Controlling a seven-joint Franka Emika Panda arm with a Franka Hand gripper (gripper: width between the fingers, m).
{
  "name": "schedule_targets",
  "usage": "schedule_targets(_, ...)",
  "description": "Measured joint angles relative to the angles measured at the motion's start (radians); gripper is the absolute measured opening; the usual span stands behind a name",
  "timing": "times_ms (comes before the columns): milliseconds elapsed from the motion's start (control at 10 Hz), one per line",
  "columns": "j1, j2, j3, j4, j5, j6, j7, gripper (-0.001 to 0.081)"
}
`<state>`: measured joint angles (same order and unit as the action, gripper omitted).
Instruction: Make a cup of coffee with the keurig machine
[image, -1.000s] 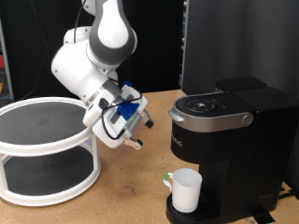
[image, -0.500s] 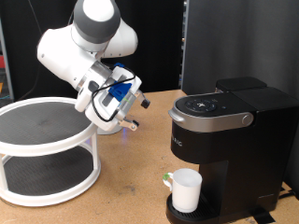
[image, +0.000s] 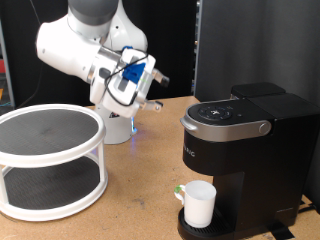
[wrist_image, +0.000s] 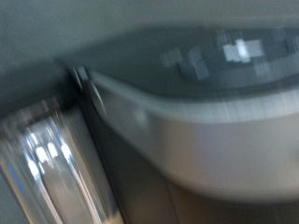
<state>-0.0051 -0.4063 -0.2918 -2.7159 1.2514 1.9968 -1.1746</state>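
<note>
From the exterior view I see the keurig machine (image: 245, 150) filling the right half of the frame: a boxy black body, a silver-grey rim around its closed lid, dark buttons on top and pale lettering down the front edge. The cup (image: 199, 203), plain white ceramic, stands upright on the machine's round drip tray at the lower centre, under the brew head; a small green-and-white bit shows at its left side, too small for me to name. The gripper (image: 150, 92) hangs in the upper centre, left of the machine and well apart from both it and the cup, on the white arm (image: 85, 45). I cannot tell how far its fingers are spread, and I see nothing between them. A white two-tier round shelf (image: 50, 160) sits at the lower left on the wooden table (image: 140, 200).

In the wrist view everything is smeared by blur. I make out the keurig machine's (wrist_image: 196, 103) dark top with pale button marks and its grey rim curving across the frame.
</note>
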Motion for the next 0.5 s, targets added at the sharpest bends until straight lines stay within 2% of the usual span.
schedule_targets(500, -0.001, -0.141, -0.014, 0.034, 0.001, -0.060, 0.169, 0.0802)
